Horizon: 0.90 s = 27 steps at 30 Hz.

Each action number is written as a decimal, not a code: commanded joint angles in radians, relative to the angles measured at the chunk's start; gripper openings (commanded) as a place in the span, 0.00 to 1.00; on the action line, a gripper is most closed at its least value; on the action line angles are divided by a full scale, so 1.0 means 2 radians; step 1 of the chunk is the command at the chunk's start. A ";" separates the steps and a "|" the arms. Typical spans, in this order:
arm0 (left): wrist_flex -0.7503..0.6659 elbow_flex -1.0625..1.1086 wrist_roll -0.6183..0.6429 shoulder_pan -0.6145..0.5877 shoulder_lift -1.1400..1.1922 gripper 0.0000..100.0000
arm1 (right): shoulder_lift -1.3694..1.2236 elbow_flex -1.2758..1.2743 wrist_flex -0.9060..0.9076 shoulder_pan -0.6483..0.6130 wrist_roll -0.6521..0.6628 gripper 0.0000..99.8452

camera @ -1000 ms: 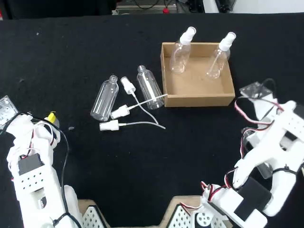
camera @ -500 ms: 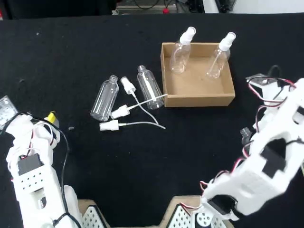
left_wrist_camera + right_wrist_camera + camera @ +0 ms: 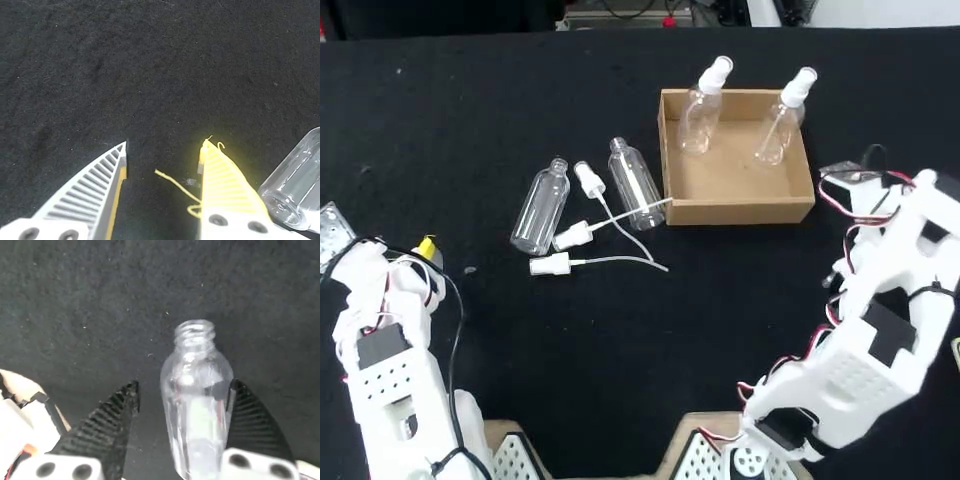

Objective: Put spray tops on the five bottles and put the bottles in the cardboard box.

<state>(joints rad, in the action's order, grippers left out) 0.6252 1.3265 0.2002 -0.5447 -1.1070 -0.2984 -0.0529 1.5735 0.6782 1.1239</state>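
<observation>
Lying on the black cloth [image 3: 520,100] with its open neck pointing away from the camera, the fifth bottle [image 3: 200,405] sits between the fingers of the right gripper [image 3: 183,384]. The jaws are spread to either side of it and not clamped; one jaw looks close against the glass, though contact cannot be told. Over the last second the right arm [image 3: 890,300] has come down a little and shifted slightly to the left, beside the cardboard box [image 3: 735,212]. That looks like lining up for a grasp on this uncapped bottle rather than a finished pickup. Nothing else has shifted. Two capped bottles [image 3: 700,110] [image 3: 778,125] stand in the box as before. Two bare bottles [image 3: 540,205] [image 3: 635,183] lie to the box's left among three loose spray tops [image 3: 588,180] [image 3: 572,236] [image 3: 550,265]. The left gripper [image 3: 164,144] has stayed put at the near left, jaws apart over bare cloth with nothing between them. By this count two of five bottles are done and three still need tops.
</observation>
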 commanded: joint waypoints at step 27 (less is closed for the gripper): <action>-0.012 -0.009 -0.001 -0.003 -0.005 0.23 | 0.099 -0.042 -0.010 0.205 0.130 0.15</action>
<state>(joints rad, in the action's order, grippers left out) 0.6252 1.3265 0.2002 -0.5447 -1.1070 -0.1818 -0.1358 1.5382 1.0633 1.3725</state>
